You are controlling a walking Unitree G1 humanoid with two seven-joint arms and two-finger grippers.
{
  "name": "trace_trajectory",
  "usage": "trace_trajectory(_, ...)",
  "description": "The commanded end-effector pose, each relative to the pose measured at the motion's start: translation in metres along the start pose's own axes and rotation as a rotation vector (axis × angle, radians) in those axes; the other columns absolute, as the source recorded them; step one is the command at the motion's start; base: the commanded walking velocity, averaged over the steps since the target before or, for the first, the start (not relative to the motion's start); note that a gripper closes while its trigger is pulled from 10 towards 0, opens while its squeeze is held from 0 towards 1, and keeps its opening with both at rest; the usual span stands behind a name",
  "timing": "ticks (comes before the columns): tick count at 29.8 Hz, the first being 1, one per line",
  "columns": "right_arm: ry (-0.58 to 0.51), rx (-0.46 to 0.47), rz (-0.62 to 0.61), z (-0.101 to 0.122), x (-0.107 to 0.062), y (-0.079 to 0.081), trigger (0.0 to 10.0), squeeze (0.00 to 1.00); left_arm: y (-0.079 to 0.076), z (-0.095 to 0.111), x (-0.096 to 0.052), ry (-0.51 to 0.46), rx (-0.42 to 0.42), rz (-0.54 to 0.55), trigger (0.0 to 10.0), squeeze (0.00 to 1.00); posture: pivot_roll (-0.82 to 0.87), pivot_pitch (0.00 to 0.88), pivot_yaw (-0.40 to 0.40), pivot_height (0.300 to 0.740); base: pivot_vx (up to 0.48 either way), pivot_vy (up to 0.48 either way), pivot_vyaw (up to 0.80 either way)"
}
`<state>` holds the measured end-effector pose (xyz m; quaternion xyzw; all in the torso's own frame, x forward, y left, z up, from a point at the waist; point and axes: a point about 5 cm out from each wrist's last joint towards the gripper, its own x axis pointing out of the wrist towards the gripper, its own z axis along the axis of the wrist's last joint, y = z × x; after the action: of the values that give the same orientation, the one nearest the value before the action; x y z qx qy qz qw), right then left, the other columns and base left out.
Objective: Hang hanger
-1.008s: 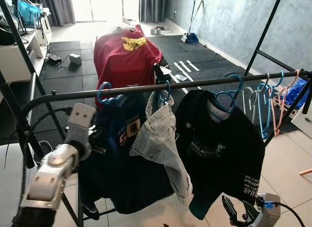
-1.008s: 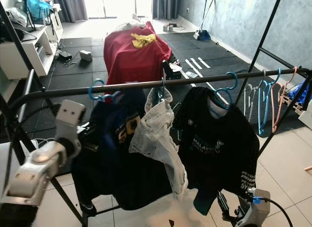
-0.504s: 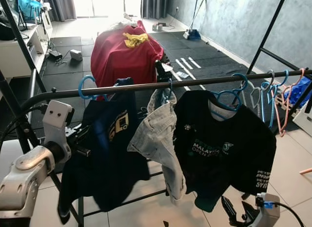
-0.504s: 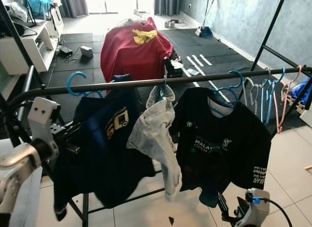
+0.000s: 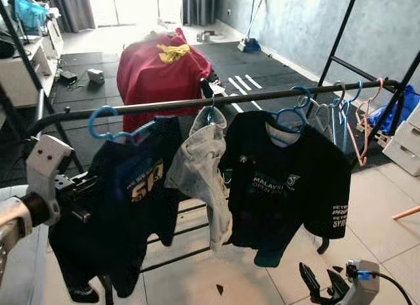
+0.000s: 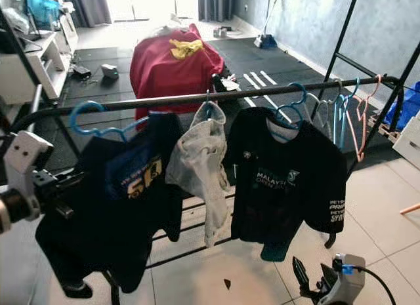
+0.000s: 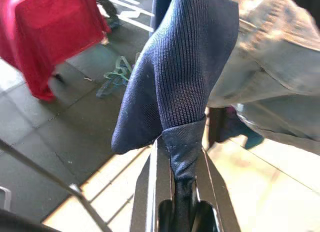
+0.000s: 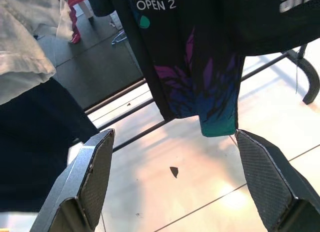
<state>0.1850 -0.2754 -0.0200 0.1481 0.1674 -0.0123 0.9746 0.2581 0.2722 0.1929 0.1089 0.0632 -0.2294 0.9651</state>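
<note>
Left gripper (image 7: 177, 192): we see its two fingers clenched on a fold of the navy shirt (image 5: 125, 206), the cloth pinched between them and bunching out beyond the tips; in the head views it sits at the left of the scene, at the shirt's left sleeve

Right gripper (image 8: 175, 182): our right jaws are spread wide with nothing between them; it hangs low at the near right, above the tiled floor (image 5: 387, 206), below the hem of the black shirt (image 5: 289, 180) and not touching it

Blue hanger (image 5: 108, 124): its hook is in front of the rail (image 5: 216, 103) near the left end, not yet over it, and it carries the navy shirt; it lies up and to the right of our left gripper, apart from the fingers, which touch only the cloth

Rail: a dark bar running left to right across the scene, part of a black rack

Grey garment (image 5: 197, 170): hangs just right of the navy shirt, between it and the black shirt

Black shirt: on a second blue hanger (image 5: 289, 111), right of the grey garment

Spare hangers (image 5: 344, 111): a bunch of bare ones, blue, pale and pink, at the right end of the rail

Red cloth (image 5: 161, 72): draped over something far behind the rail, with a yellow piece (image 5: 167, 52) on top
</note>
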Motion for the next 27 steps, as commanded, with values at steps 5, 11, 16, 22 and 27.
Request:
trace_trajectory(5,-0.002,0.008,-0.006,0.001,-0.001,0.001,10.0,0.00,-0.022,0.015,-0.003,-0.063,0.028,-0.165,10.0,0.00,-0.02,0.048,-0.086,0.740,-0.096,0.000,0.00)
trace_trajectory(11,-0.034,0.026,-0.029,0.005,-0.002,-0.002,10.0,0.00,-0.024,0.014,-0.008,-0.052,0.035,-0.235,10.0,0.00,-0.02,0.050,-0.081,0.740,-0.320,0.000,0.00)
trace_trajectory(16,-0.048,0.031,-0.035,0.008,-0.002,-0.003,10.0,0.00,-0.023,0.013,-0.007,-0.049,0.034,-0.247,10.0,0.00,-0.01,0.052,-0.082,0.740,-0.480,0.000,0.00)
trace_trajectory(22,-0.095,-0.012,0.014,0.027,0.005,0.003,10.0,0.00,-0.050,0.007,0.011,-0.091,-0.044,-0.311,10.0,0.00,-0.01,0.052,-0.081,0.740,-0.480,0.000,0.00)
trace_trajectory(27,-0.134,-0.071,0.108,0.046,0.013,0.015,10.0,0.00,-0.071,0.001,0.025,-0.111,-0.104,-0.364,10.0,0.00,-0.02,0.053,-0.081,0.740,-0.480,0.000,0.00)
